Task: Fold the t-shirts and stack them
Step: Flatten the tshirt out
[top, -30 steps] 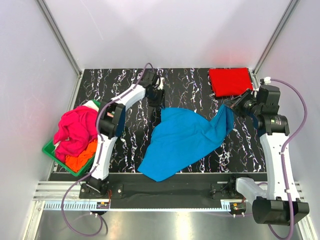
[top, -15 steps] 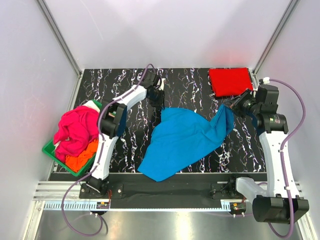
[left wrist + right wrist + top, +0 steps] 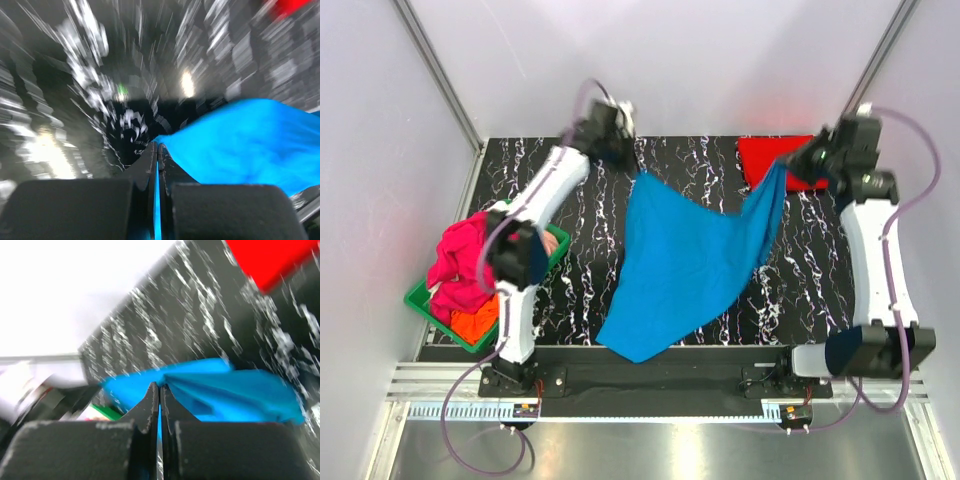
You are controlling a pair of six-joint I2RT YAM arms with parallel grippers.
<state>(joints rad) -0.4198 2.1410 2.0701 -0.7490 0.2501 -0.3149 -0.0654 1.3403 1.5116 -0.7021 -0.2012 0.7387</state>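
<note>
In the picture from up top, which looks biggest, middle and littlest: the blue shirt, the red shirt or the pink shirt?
1. The blue t-shirt, spread wide, is easily the largest.
2. The pink t-shirt and the red t-shirt look about alike. The pink one is bunched up and the red one is folded and partly covered, so I won't rank them.

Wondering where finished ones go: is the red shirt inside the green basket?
No, the red t-shirt lies on the table, far right; the green basket sits at the left.

Centre: blue t-shirt stretched right across, blocking.
Left edge: green basket in the way.
Near right: table bare, passable.
</note>
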